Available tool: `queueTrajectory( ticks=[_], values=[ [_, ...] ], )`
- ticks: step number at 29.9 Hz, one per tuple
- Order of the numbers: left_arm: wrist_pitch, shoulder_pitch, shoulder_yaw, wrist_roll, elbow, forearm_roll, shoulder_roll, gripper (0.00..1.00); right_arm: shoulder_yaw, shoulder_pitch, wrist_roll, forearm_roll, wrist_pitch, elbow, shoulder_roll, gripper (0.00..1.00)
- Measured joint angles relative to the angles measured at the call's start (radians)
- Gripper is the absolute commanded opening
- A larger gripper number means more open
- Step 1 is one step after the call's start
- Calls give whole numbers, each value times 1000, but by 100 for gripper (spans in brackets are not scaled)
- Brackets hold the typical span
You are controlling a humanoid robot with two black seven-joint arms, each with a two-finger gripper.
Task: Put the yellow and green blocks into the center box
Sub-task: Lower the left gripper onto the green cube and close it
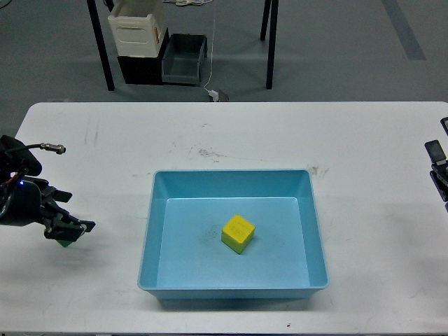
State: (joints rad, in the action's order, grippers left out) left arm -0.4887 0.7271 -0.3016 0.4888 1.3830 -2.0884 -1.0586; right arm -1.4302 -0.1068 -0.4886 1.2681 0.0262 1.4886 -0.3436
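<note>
Yellow block (238, 233) is lying inside the blue tray (150, 231); left gripper (68, 234) is open above the green block (65, 243) outside; right gripper (439, 166) unclear.

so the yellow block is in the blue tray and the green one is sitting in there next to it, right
Not quite. The yellow block does sit in the light-blue tray, but the green block is not beside it. The head view shows it outside the tray, on the white table to the left, at the fingers of the left gripper.
</note>
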Motion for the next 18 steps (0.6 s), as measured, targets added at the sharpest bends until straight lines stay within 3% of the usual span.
queueTrajectory(
  ticks=[18],
  values=[
    [0, 3, 31, 0, -77, -54, 20, 99, 1, -30, 0, -1, -3, 0, 9, 99]
  ],
)
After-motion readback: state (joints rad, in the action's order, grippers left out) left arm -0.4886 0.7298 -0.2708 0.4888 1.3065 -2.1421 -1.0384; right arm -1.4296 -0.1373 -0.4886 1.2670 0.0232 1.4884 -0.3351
